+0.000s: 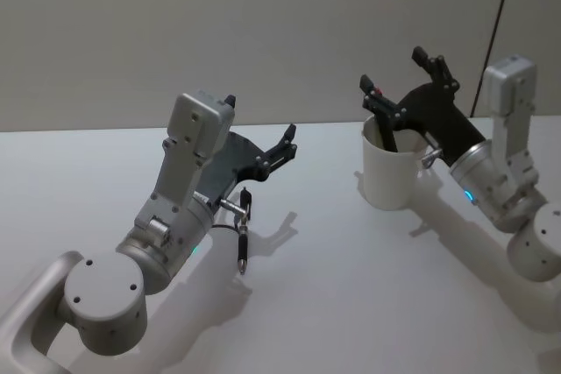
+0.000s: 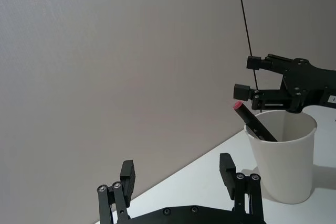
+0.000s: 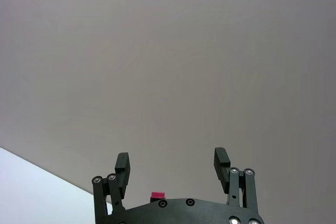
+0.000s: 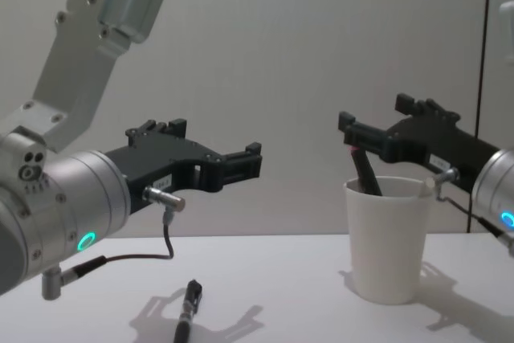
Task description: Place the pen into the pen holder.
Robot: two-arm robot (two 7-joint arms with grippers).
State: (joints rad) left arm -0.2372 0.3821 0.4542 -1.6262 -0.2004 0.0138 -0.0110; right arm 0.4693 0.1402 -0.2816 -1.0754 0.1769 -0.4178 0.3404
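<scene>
- Found the pen (image 2: 255, 123), a black barrel with a red end, standing tilted inside the pen holder (image 1: 390, 172). Lower part hidden by the cup wall, upper part leaning on the rolled rim, red end proud of the rim.
- Judged the lean as natural for a barrel about as long as the cup is tall: resting on rim and base, supported by nothing else.
- Noted the pen holder, a plain white paper cup, upright on the worktop (image 1: 351, 295) on the robot's right side.
- Recorded the right gripper (image 1: 401, 76) released, fingers spread wide, poised just above the cup mouth. From the left wrist view, saw the pen's red end just below the nearer finger and nothing clamped between the two.
- Judged that position consistent with a drop point directly over the opening.
- Recorded the left gripper (image 1: 280, 151) released and empty, raised over the worktop well apart from the cup and facing it. Judged idle and parked clear of the working side.
- Observed a slim dark item (image 1: 243, 247) lying on the worktop under the left arm. Cannot tell whether a second pen or a cable end.
- Judged placement essentially complete, with only a clean retreat of the right gripper outstanding.
- Flagged one risk: a light cup tipping if a finger clips the rim or the red end.
</scene>
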